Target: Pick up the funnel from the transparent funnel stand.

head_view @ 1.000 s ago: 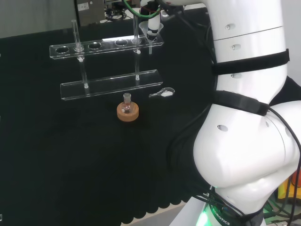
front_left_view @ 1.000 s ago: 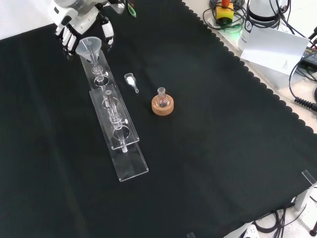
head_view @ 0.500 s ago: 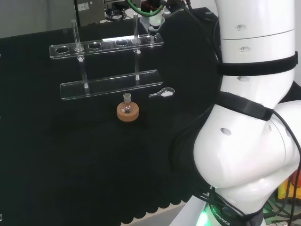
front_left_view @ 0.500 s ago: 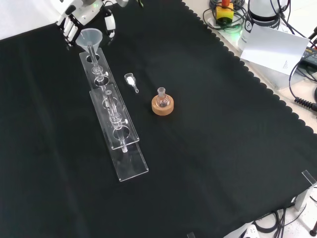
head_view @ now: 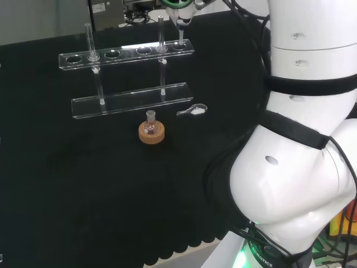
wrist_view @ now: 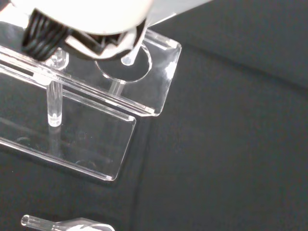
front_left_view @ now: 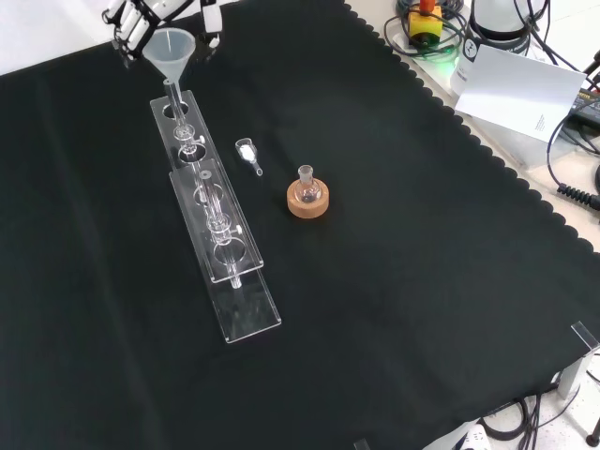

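The clear funnel (front_left_view: pixel 170 45) hangs at the far end of the transparent stand (front_left_view: pixel 214 220), and the hand (front_left_view: pixel 134 17) is shut on its cone from above. Its thin stem (front_left_view: pixel 175 89) points down at the stand's end hole. In the wrist view the stem tip (wrist_view: pixel 127 59) sits just over that hole (wrist_view: pixel 121 72), under the blurred white hand (wrist_view: pixel 82 12). The head view has the hand (head_view: pixel 183 17) at the top edge with the stem (head_view: pixel 181 38) above the stand's top plate (head_view: pixel 128 54).
A cork ring with a small glass flask (front_left_view: pixel 307 198) stands right of the stand in the front view. A small clear scoop (front_left_view: pixel 248 153) lies between the ring and the stand. The arm's white links (head_view: pixel 301 139) are at the head view's right.
The hand has risen with the funnel. The cone, which sat on the stand's end hole, is now lifted well above it, and the stem has drawn up out of the plate.
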You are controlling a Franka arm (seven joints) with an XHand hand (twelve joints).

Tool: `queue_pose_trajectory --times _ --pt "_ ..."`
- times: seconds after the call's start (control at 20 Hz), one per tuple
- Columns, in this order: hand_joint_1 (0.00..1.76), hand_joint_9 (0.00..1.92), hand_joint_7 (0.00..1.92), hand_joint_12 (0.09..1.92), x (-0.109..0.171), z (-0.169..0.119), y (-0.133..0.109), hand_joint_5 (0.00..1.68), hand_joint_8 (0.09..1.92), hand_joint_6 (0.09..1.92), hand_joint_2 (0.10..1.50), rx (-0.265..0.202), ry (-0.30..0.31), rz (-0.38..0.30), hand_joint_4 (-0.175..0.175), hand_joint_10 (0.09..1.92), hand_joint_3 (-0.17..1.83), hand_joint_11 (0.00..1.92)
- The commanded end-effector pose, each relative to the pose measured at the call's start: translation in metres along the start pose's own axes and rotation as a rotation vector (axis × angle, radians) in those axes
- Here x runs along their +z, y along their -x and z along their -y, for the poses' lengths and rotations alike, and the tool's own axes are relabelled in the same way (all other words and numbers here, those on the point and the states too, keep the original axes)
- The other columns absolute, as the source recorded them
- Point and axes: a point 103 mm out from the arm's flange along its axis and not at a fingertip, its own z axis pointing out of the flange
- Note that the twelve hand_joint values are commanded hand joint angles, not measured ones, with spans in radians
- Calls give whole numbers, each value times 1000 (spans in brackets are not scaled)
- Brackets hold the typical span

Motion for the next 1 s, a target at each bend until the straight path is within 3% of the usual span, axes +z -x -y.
queue_pose_trajectory --times 0.05,0.6,0.7,1.0 --pt "1046 639 415 1342 -18 36 -1 590 726 1153 609 26 11 28 -2 575 777 291" --pt "1044 642 415 1340 -27 80 -13 583 729 1152 610 29 38 31 -3 572 784 293" --pt "1043 643 415 1339 -27 103 -21 582 729 1152 611 33 56 37 -3 571 785 293" --pt "1040 644 414 1339 -19 128 -38 583 730 1153 612 6 36 9 -3 570 791 294"
